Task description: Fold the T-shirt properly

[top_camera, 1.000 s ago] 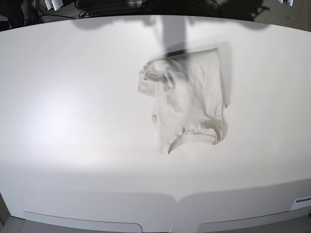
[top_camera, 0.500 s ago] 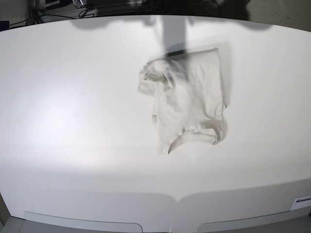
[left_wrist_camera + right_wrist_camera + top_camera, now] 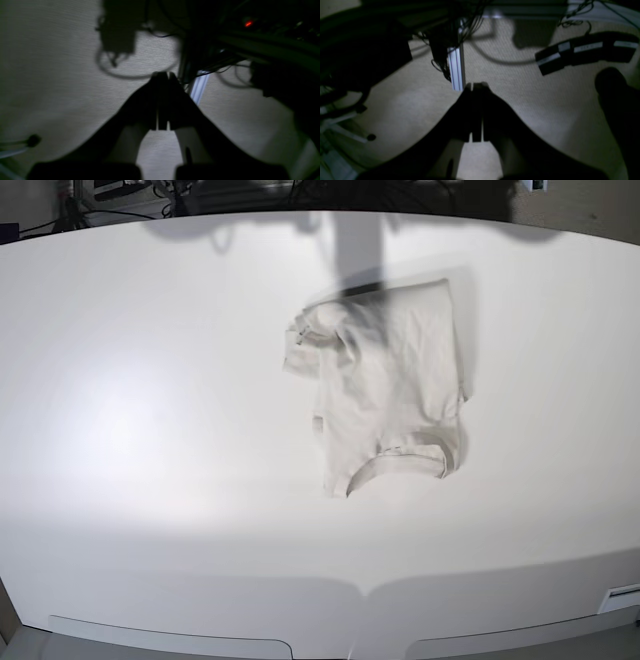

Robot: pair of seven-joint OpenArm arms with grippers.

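Note:
The pale beige-grey T-shirt [image 3: 385, 385] lies folded into a rough rectangle on the white table [image 3: 150, 430], right of centre, with a bunched sleeve at its upper left and the collar curve at its lower edge. Little of either arm shows in the base view. My left gripper [image 3: 163, 75] is shut and empty, seen against a dim carpeted floor. My right gripper [image 3: 476, 86] is shut and empty too, over the same kind of floor. The T-shirt does not show in either wrist view.
The wrist views show dark cables, an aluminium post [image 3: 456, 67], power strips [image 3: 585, 53] and dark equipment [image 3: 117, 27] on the floor away from the table. A shadow falls across the table's far edge above the T-shirt.
The T-shirt has not moved. Only small items beyond the table's far edge shift in view.

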